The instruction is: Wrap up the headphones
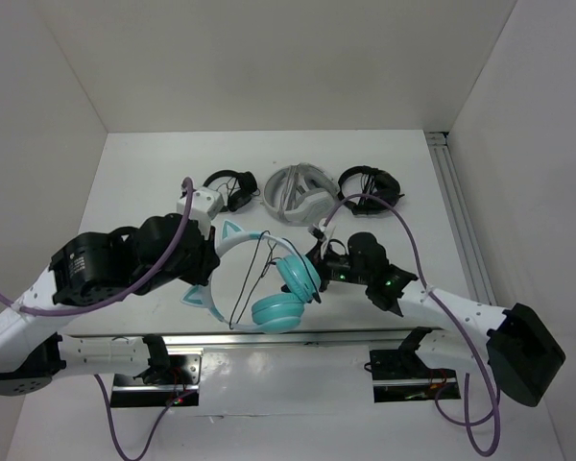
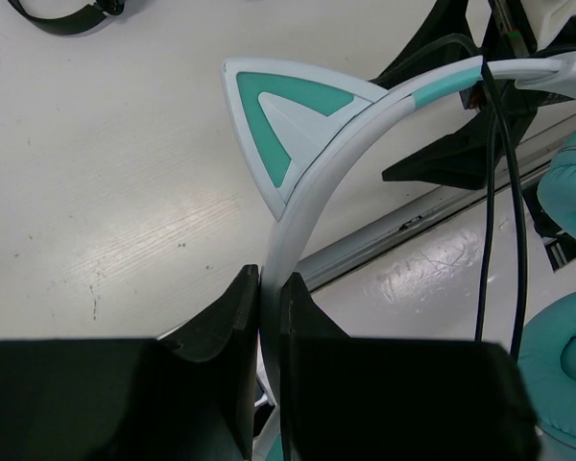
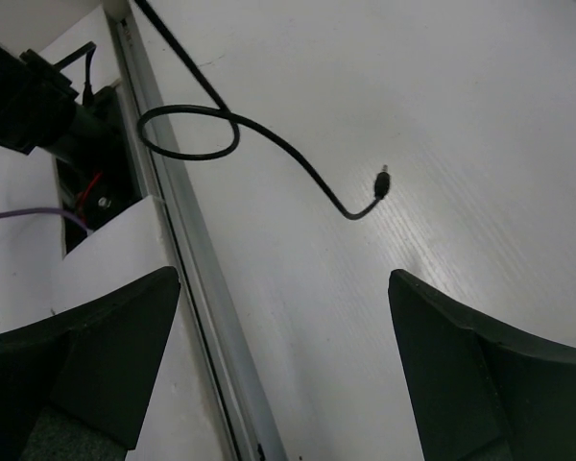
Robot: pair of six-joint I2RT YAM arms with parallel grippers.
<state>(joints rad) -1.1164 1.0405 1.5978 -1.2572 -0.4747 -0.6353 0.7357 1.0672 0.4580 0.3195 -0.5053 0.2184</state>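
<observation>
Left claw (image 2: 269, 288) clamps the stiff-looking mint headband (image 2: 307, 192) of the teal cat-ear headphones (image 1: 295, 279); right claw (image 3: 283, 283) gapes, empty, above their limp black cable (image 3: 298, 160).

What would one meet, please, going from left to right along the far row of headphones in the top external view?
left black headphones → white-grey headphones → right black headphones

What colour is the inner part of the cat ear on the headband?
Teal, with a pale border. The cat ear shows best in the left wrist view.
</observation>
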